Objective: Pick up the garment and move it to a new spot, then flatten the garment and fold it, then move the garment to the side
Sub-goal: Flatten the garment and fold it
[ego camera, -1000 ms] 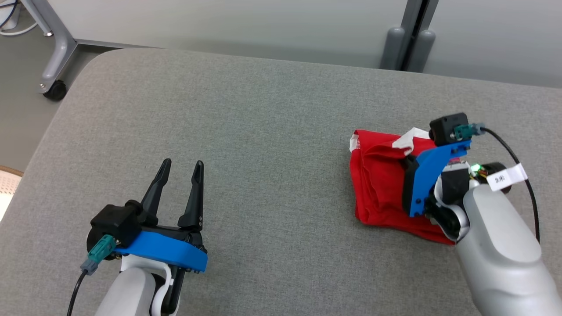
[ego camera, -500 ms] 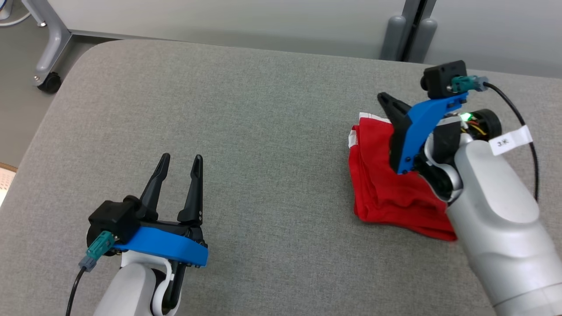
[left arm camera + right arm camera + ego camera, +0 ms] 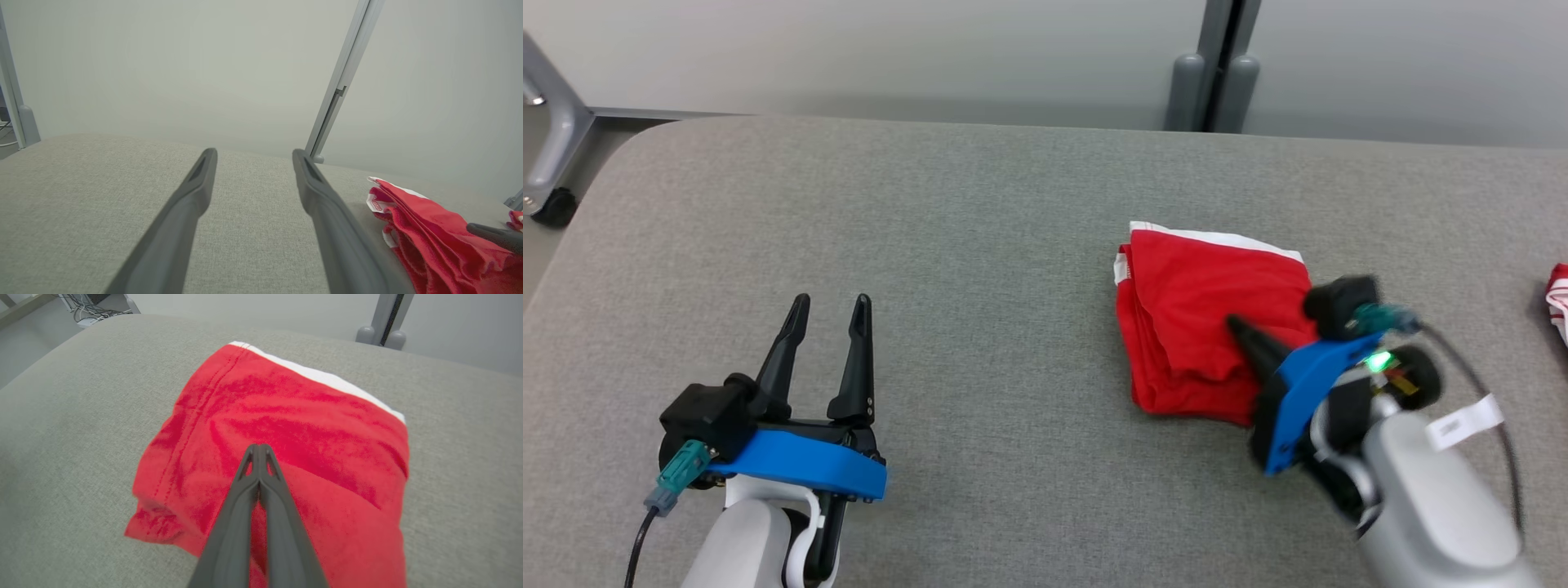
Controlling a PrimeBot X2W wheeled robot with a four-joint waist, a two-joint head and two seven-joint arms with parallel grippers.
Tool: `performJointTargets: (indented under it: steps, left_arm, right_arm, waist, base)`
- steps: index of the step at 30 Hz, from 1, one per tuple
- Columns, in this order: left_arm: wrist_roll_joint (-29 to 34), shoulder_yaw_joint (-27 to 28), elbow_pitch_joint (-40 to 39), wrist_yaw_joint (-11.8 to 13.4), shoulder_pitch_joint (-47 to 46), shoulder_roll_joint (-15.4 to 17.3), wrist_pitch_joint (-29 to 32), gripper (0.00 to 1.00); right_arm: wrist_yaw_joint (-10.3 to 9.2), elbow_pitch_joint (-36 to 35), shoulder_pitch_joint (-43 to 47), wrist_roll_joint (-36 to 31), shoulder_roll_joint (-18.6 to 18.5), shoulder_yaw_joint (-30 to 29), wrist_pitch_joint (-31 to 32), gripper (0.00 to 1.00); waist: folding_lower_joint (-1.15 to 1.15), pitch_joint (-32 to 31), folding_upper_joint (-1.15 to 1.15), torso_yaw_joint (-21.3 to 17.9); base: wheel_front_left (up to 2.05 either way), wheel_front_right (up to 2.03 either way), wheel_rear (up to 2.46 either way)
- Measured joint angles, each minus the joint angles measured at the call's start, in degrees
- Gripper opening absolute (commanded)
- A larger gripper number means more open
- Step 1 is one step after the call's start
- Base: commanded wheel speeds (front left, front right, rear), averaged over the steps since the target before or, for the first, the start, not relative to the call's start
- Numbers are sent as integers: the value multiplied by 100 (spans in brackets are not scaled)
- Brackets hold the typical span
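The garment [image 3: 1192, 302] is red with a white band along its far edge and lies folded on the grey table [image 3: 980, 245], right of centre. My right gripper [image 3: 1235, 324] is shut, and its tips rest over the garment's near right part with no cloth between them. The right wrist view has the closed fingers [image 3: 258, 448] above the red garment [image 3: 310, 428]. My left gripper [image 3: 831, 300] stands open at the lower left, well apart from the garment. In the left wrist view the open left gripper [image 3: 254, 152] has the garment [image 3: 425, 228] to its right.
Another red-and-white piece of cloth [image 3: 1558, 298] lies at the table's right edge. A grey post [image 3: 1213, 82] stands against the wall behind the table. A caster wheel [image 3: 556, 208] sits on the floor at the far left.
The head camera has shifted. My right gripper, shut throughout, rose off the garment and drew back to its near right corner. The white flap now lies flat. The left gripper stayed open.
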Motion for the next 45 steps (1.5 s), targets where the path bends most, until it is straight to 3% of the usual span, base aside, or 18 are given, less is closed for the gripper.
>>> performJointTargets:
  steps: [8,14,20,21,22,23,31,39,45]
  left_arm:
    - [37,86,-46,0,12,-76,0,100]
    - [29,-25,-26,0,-6,-49,0,100]
    - [24,21,25,0,94,-11,0,100]
    - [26,55,42,0,136,-11,0,100]
    - [33,97,47,0,168,-14,0,100]
    - [40,153,52,0,201,-12,0,100]
    - [145,503,70,0,464,-18,0,100]
    - [255,806,52,0,653,2,0,100]
    - [337,967,58,0,712,15,0,100]
  right_arm:
    - [0,96,389,271,689,654,-156,0]
    - [0,320,363,730,873,1405,-247,0]
    - [0,-110,387,1347,905,1660,-602,0]
    - [0,-244,404,1374,907,1603,-744,32]
    - [0,-366,437,1377,911,1499,-884,81]
    - [0,-491,495,1372,912,1385,-1006,100]
    - [0,-1504,1148,833,698,196,-1489,100]
    - [0,-2150,1837,-91,681,-1321,-1308,100]
    - [0,-2208,2040,-494,690,-1791,-1256,100]
  waist:
    - [0,-5,0,-143]
    - [0,-37,0,-25]
    - [0,-173,0,-18]
    - [0,-199,0,-38]
    - [0,-227,0,-63]
    - [0,-255,0,-95]
    - [0,-450,0,-464]
    - [-1,-608,0,-775]
    - [-1,-645,0,-915]
  base:
    - [0,0,0]
    - [0,0,0]
    - [0,0,0]
    - [0,0,0]
    - [0,0,0]
    - [0,0,0]
    - [0,0,0]
    - [0,0,0]
    - [0,0,0]
